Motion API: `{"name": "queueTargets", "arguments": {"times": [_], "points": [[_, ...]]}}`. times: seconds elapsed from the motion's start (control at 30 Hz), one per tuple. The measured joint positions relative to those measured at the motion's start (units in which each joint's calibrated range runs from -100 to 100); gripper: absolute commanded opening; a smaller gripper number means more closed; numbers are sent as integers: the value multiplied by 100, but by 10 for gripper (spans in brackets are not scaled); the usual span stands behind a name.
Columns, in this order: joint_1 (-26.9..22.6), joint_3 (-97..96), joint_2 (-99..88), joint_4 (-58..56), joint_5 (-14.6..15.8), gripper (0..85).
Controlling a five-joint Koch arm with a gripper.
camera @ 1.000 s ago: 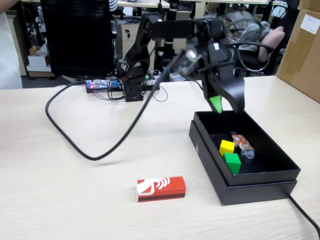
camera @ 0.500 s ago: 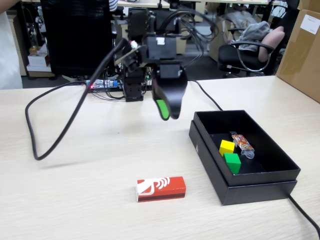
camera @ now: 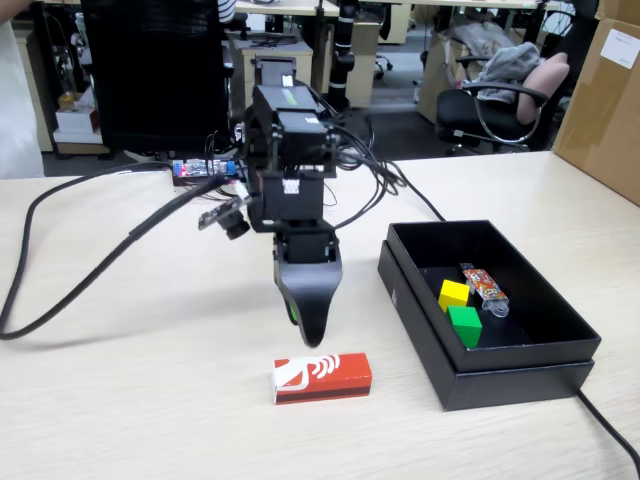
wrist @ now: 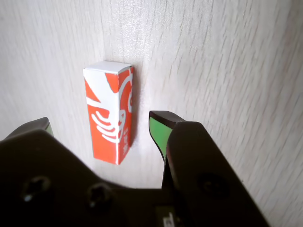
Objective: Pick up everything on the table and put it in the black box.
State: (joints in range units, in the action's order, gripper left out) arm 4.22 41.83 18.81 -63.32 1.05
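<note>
A red packet (camera: 322,377) (wrist: 110,114) with a white end and white logo lies flat on the pale wood table (camera: 150,400). My gripper (camera: 306,322) (wrist: 100,122) hangs just above it, open, its green-padded jaws straddling the packet's near end without touching it. The black box (camera: 430,345) sits to the right in the fixed view. Inside it lie a yellow cube (camera: 453,294), a green cube (camera: 464,325) and a small orange patterned item (camera: 485,288).
A thick black cable (camera: 90,285) loops over the table's left side. A circuit board (camera: 205,169) sits at the arm's base. A brown carton (camera: 606,100) stands at the far right. Office chairs stand behind the table.
The arm swung left from above the black box and came down over the red packet. The cable loop shifted left with it.
</note>
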Motion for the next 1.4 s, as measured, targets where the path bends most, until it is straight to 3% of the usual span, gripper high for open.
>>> {"name": "queueTargets", "arguments": {"times": [0.5, 0.57, 0.8, 0.9, 1.0, 1.17, 1.4], "points": [[-20, 922, 1621, 156, 5, 414], [-24, 932, 1647, 156, 10, 392], [-34, 932, 1672, 156, 63, 162], [-39, 932, 1672, 156, 78, 158], [-39, 932, 1672, 156, 93, 93], [-29, 922, 1571, 123, 122, 92], [-73, 904, 367, -1094, 303, 93]]}}
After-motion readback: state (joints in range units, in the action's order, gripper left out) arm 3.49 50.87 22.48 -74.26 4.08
